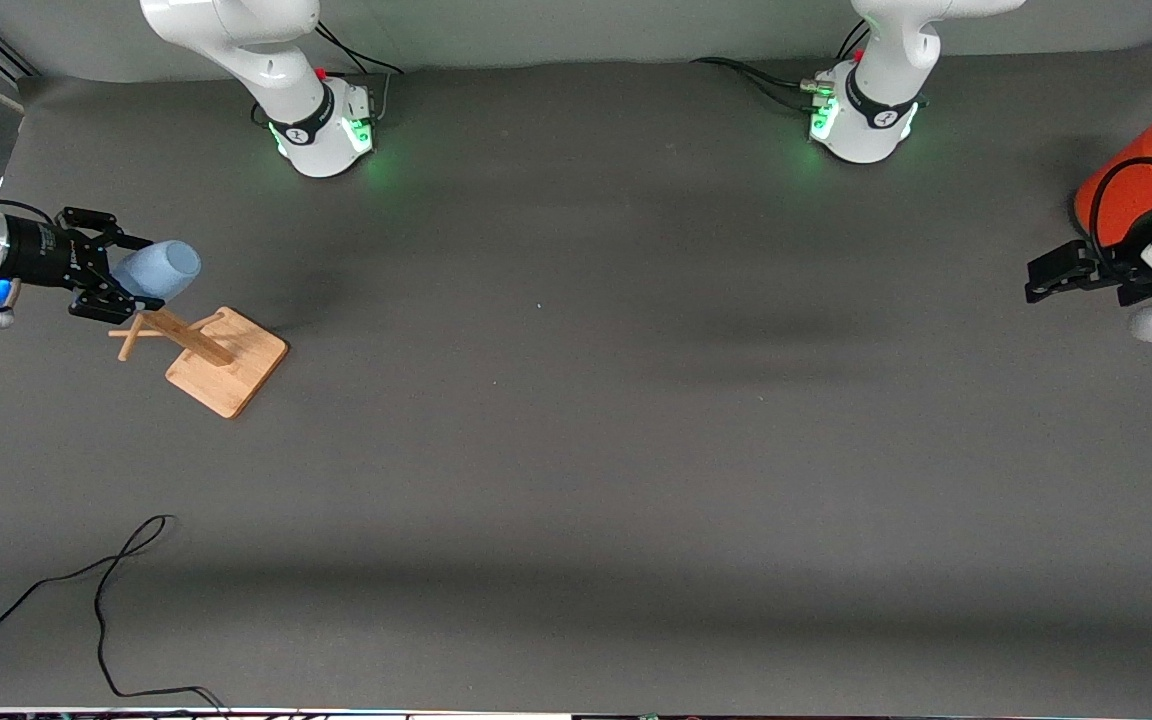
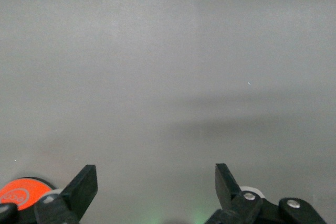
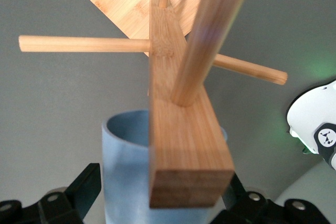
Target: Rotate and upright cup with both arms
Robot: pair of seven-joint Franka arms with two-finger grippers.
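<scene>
— So, where is the cup (image 1: 158,270) sitting right now?

— It is lying sideways in the air, above the wooden peg rack (image 1: 211,352) at the right arm's end of the table (image 1: 576,450). Its closed base is pointing toward the middle of the table. The right gripper (image 1: 116,272) is reaching steeply down from that end, and its two black fingers are standing wide, one on each side of the light-blue cup. From the right wrist view, the cup (image 3: 128,171) is sitting between the fingers (image 3: 84,187), with the rack's post (image 3: 184,145) and pegs right in front of it. Whether the fingers are actually pressing on the cup, I cannot tell.

— And the other arm?

— It is waiting at its own end of the table. The left gripper (image 1: 1051,278) is hanging beside a large orange can (image 1: 1131,185) with a grey lid. Its jaws are standing wide apart and holding nothing; only bare grey table is showing between them in the left wrist view.

— Anything else on the table?

— A loose black cable (image 1: 101,600) is trailing near the front camera's edge.
</scene>
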